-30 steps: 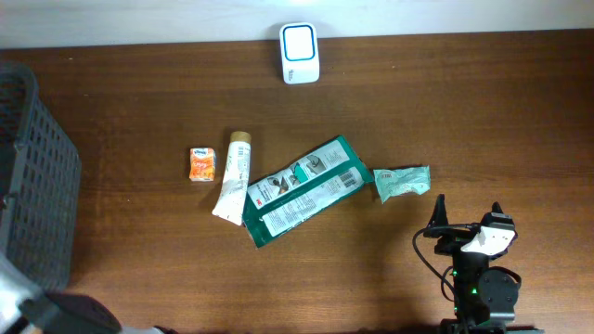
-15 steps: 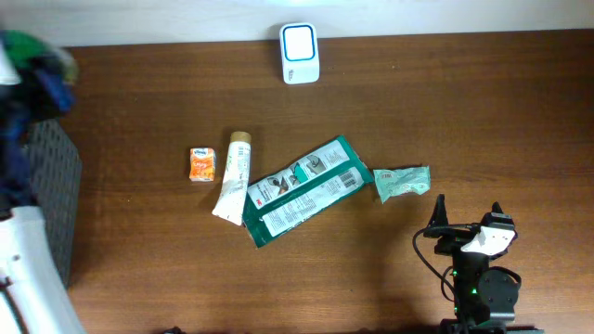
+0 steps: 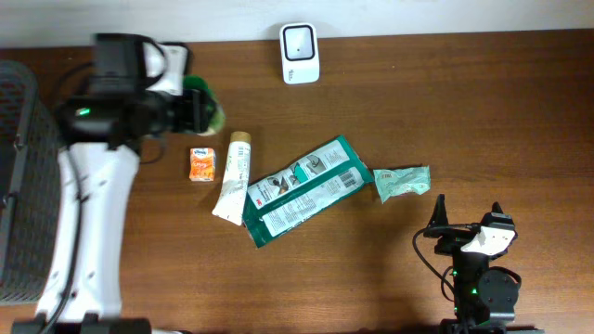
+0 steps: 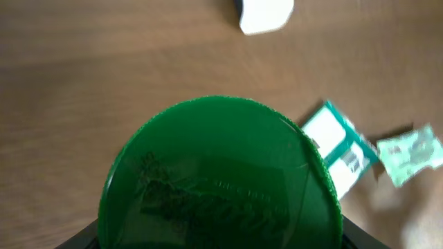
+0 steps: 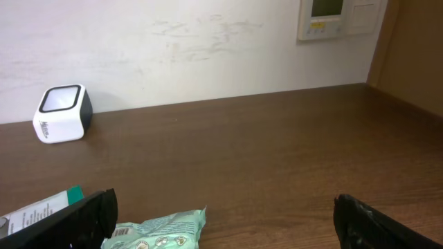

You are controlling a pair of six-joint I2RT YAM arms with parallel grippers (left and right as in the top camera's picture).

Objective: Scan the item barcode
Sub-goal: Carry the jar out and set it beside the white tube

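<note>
I am clamping my left gripper (image 3: 197, 109) on a green round item (image 4: 220, 176), jaws set partway apart around it (its flat green face is filling my wrist view, so I cannot tell what it is). I am holding it over the table (image 3: 483, 111), left of the white scanner (image 3: 299, 53) and just beyond the orange packet (image 3: 201, 164). My left arm is reaching up the table's left side beside the basket (image 3: 28, 186), wrist bent rightward. My right gripper (image 3: 467, 215) is standing wide open, holding nothing, low at the near right edge.
</note>
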